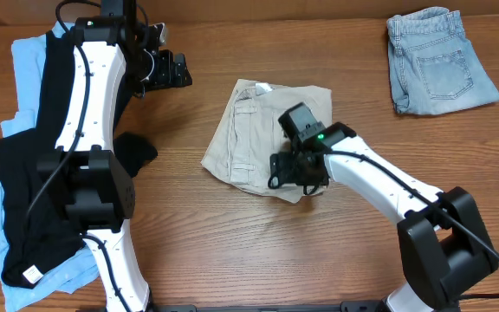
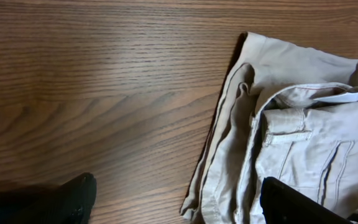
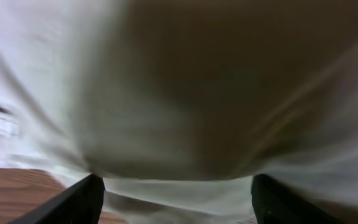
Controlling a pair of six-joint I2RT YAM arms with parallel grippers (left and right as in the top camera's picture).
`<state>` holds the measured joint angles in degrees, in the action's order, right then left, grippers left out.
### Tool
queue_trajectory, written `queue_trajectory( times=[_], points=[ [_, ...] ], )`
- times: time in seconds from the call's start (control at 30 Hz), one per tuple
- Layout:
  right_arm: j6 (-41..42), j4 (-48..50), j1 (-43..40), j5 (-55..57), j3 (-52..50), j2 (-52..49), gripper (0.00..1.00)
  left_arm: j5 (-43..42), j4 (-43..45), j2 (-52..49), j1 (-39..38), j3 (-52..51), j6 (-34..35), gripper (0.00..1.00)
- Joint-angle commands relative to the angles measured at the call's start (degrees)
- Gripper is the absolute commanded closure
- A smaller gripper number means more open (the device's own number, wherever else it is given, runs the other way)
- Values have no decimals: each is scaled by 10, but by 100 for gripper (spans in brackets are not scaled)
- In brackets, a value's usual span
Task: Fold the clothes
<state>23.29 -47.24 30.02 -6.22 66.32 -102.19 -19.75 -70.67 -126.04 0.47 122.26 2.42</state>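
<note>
Folded beige shorts (image 1: 254,130) lie at the table's middle. They also show at the right of the left wrist view (image 2: 291,137), with a white label at the waistband. My right gripper (image 1: 295,172) sits low over the shorts' near right edge. In the right wrist view its fingers (image 3: 178,202) are spread wide, with blurred beige cloth (image 3: 179,93) filling the view and lying between them. My left gripper (image 1: 171,71) is open and empty (image 2: 179,208), up at the far left and apart from the shorts.
A pile of light blue and black clothes (image 1: 24,156) covers the left side of the wooden table (image 1: 197,243), under the left arm. Folded denim shorts (image 1: 436,61) lie at the far right corner.
</note>
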Motion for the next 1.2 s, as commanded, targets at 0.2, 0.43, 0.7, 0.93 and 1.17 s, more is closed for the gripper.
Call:
queue_trajectory(
  times=[0.2, 0.43, 0.7, 0.93, 1.17],
  points=[
    [-6, 44, -63, 9, -64, -11, 21, 7, 2, 0, -5, -10, -10, 13],
    [-38, 116, -144, 70, -68, -14, 21, 7, 6, 0, -5, -10, -10, 13],
    [-127, 257, -209, 69, -45, -13, 18, 9, 19, 0, -5, -10, -10, 11],
    [-180, 50, -173, 61, 154, -5, 17, 27, 36, 0, -2, -10, -7, 5],
    [-223, 19, -36, 83, 225, -14, 12, 36, 59, 0, 32, -10, 43, 0]
  ],
)
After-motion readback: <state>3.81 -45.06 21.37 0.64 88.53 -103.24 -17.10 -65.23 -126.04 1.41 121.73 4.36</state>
